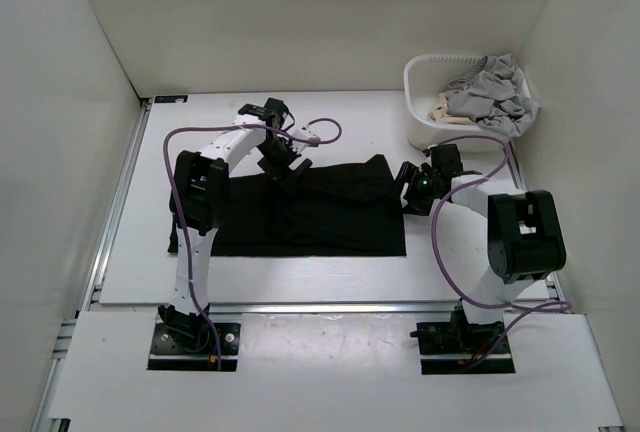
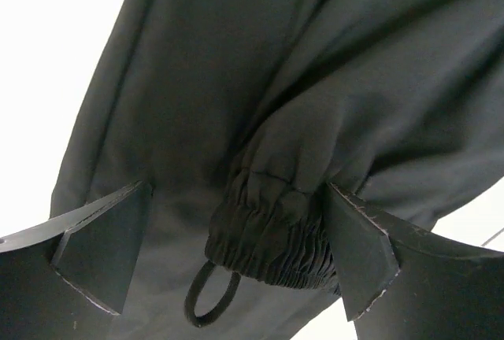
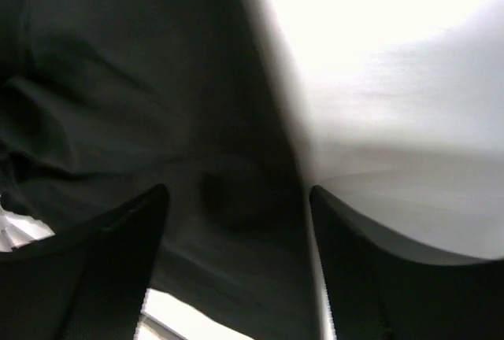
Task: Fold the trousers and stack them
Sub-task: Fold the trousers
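A pair of black trousers [image 1: 310, 214] lies spread flat on the white table [image 1: 300, 277]. My left gripper [image 1: 283, 168] is at the trousers' far edge, left of the middle. In the left wrist view it [image 2: 236, 253] is open, with a gathered elastic cuff [image 2: 272, 234] and a small black loop [image 2: 209, 297] between its fingers, neither pinched. My right gripper [image 1: 408, 192] is at the trousers' right edge. In the right wrist view it [image 3: 236, 230] is open over the blurred black cloth [image 3: 118, 104], where the cloth meets the bare table [image 3: 394, 80].
A white basket [image 1: 415, 102] stands at the back right with grey clothes [image 1: 490, 92] and a cream garment [image 1: 440, 109] in it. White walls enclose the table on three sides. A purple cable runs along each arm.
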`<action>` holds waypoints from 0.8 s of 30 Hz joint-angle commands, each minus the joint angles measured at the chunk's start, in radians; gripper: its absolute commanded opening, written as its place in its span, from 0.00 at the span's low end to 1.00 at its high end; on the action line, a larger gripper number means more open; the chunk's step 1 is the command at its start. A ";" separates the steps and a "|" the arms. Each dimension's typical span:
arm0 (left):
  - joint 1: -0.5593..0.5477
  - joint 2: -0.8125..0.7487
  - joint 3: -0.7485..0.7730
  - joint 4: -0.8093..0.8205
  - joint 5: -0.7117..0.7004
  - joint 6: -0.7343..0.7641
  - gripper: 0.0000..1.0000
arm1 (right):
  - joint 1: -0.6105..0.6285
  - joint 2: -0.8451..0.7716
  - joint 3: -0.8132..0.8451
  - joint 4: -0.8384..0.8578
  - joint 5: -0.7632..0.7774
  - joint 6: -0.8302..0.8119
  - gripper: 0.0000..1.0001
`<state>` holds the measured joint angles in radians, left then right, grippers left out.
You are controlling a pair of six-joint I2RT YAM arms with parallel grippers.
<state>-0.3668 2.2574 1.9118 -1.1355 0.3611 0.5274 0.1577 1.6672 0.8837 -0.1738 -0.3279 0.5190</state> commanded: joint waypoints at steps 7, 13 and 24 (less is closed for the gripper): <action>0.048 -0.025 -0.132 0.089 -0.034 -0.049 0.20 | -0.009 0.112 0.024 -0.020 -0.007 -0.002 0.22; 0.057 -0.056 -0.142 0.089 0.028 -0.030 0.29 | -0.009 0.123 0.034 -0.029 -0.023 -0.002 0.00; 0.057 -0.133 -0.099 0.089 -0.053 -0.043 0.84 | -0.009 0.126 0.046 -0.058 -0.034 -0.054 0.53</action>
<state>-0.3153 2.2311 1.7924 -1.0634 0.3523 0.4808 0.1524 1.7439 0.9218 -0.1631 -0.4026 0.5076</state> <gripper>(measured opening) 0.808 0.525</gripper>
